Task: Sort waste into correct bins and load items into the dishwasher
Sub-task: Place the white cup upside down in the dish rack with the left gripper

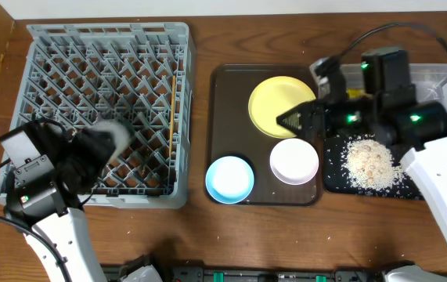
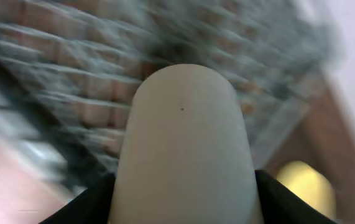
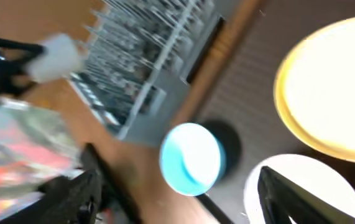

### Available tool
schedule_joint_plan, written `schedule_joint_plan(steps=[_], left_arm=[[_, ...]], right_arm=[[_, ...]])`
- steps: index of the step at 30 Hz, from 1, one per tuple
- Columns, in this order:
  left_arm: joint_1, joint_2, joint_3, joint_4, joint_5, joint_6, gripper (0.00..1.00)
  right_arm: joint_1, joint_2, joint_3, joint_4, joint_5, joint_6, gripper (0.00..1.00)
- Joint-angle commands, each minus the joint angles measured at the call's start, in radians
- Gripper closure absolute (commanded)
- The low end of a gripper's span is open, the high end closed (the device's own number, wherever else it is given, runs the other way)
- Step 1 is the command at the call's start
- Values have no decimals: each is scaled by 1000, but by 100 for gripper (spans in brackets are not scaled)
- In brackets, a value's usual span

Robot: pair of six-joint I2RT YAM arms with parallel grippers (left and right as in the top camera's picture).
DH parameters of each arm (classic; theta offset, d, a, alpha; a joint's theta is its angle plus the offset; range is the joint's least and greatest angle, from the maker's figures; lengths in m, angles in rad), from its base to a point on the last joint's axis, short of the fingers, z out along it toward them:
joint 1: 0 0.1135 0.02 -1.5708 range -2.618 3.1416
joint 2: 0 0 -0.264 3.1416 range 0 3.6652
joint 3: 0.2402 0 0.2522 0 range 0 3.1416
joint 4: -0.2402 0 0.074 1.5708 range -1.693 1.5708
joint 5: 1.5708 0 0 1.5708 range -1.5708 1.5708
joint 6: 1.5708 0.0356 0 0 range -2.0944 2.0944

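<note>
Gripping a white cup (image 2: 183, 143), the left gripper (image 1: 109, 139) hovers over the 7 o'clock part of the rack (image 1: 106, 47). The wrist view shows the cup wedged between both fingers (image 2: 81, 208) (everything behind it is motion blur). On the brown tray (image 1: 221, 117) at the table's middle, the blue bowl (image 1: 229, 178) sits nearest at 7 o'clock. The white bowl (image 1: 293, 160) is just beside it at 5 o'clock, and the plate (image 1: 274, 102) lies beyond them at 12 o'clock. The right gripper (image 1: 293, 119) hangs over the plate's 5 o'clock rim, its fingers (image 3: 71, 193) spread apart with nothing between them. At 3 o'clock of the brown tray lies the black tray (image 1: 333, 176), with rice (image 1: 368, 160) heaped in it. Farther back, the clear tub (image 1: 434, 78) shows behind the right arm (image 1: 434, 164). A chopstick (image 1: 178, 106) lies along the rack's 3 o'clock side.
</note>
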Motion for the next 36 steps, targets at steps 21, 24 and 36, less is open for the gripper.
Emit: schedule_joint_plan(steps=[21,24,36], left_arm=[[8,387,11,7,-335,-43,38],[26,377,43,-17,-290,-43,14],[35,272,118,-84,-112,69,16]], right_arm=[[131,-14,3,-29,231,-60,18],[131,-14,3,-29,231,-60,18],[131,-14,3,-28,252,-90,17]])
